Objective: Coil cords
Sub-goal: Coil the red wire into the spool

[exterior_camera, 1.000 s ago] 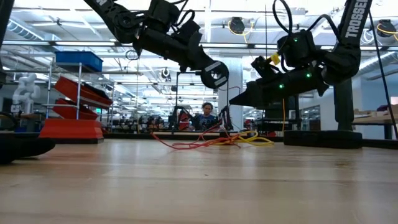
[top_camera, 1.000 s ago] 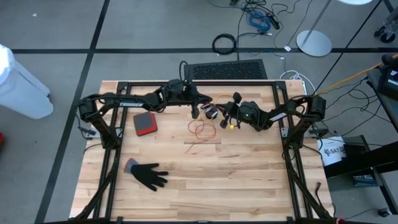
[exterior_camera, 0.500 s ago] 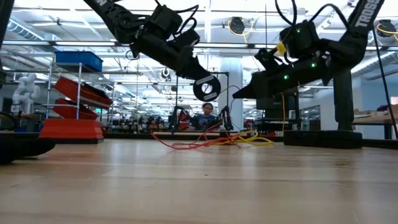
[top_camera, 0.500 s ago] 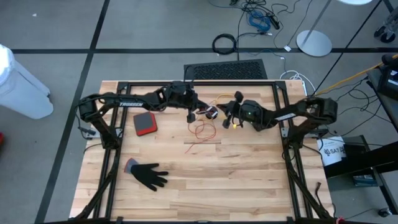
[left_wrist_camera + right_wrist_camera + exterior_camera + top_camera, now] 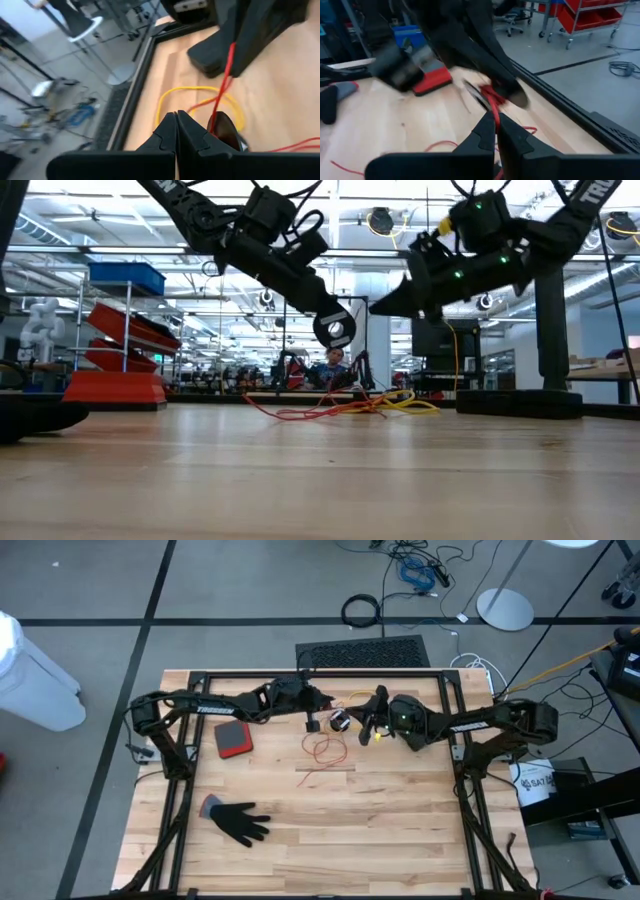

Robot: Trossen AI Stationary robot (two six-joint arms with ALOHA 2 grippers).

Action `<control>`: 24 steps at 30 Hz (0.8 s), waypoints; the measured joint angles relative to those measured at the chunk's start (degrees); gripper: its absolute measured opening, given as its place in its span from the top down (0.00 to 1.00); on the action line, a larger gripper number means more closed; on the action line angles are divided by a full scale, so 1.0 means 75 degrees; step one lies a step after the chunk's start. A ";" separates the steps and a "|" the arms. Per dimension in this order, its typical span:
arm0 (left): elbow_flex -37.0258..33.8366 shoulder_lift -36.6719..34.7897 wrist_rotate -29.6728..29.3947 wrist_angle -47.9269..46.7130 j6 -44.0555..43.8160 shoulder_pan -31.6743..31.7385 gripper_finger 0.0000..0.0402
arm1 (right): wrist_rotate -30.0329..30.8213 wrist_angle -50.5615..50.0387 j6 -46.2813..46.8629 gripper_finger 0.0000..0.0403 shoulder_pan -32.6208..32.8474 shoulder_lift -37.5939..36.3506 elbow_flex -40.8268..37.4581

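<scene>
A red-orange cord (image 5: pixel 325 749) lies in loose loops on the wooden table (image 5: pixel 400 840) near its far middle. A yellow cord loop (image 5: pixel 200 97) lies beside it. One red strand (image 5: pixel 222 90) rises off the table and runs between my two grippers. My left gripper (image 5: pixel 176 122) hangs shut above the cords, with a small dark ring-shaped thing (image 5: pixel 335 330) at its tip. My right gripper (image 5: pixel 496 125) faces it from the table's right, raised and shut on the red strand. I cannot pick out a black cord for certain. My left gripper carries the dark ring (image 5: pixel 225 132) at its fingertips, clear of the table. The fingers slant down from the table's left. Its own finger hides the place of contact. My right gripper pinches the red strand (image 5: pixel 495 107) between its two fingertips, coming nearly level from the table's right. The strand runs straight from the fingers to the ring, above the table.
A red-and-grey flat block (image 5: pixel 233 738) lies left of the cords, and a black glove (image 5: pixel 238 822) lies nearer the front left. A black frame (image 5: pixel 190 790) borders the table. The near half of the wood is otherwise bare.
My right gripper has risen, taking the red strand up with it. My left gripper has rolled about its own line, and the dark ring at its tip now hangs lower.
</scene>
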 joint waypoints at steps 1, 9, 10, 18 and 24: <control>0.0000 0.0071 -0.0156 0.0120 0.0095 -0.0053 1.00 | 0.0005 -0.0083 0.0003 1.00 0.0054 0.0004 0.0097; -0.0003 0.0386 -0.1467 0.1358 0.0462 -0.0307 1.00 | 0.0075 -0.0921 -0.0007 1.00 0.0359 0.0053 0.1091; -0.0003 0.0386 -0.1488 0.1517 0.0468 -0.0313 1.00 | 0.0072 -0.0928 -0.0004 1.00 0.0386 0.0076 0.1147; -0.0003 0.0389 -0.1847 0.1910 0.0479 -0.0339 1.00 | 0.0143 -0.1087 0.0138 1.00 0.0460 0.0345 0.1252; -0.0003 0.0398 -0.1123 0.0957 0.0420 -0.0352 1.00 | 0.0481 -0.1383 -0.0385 1.00 0.0445 0.0345 0.1252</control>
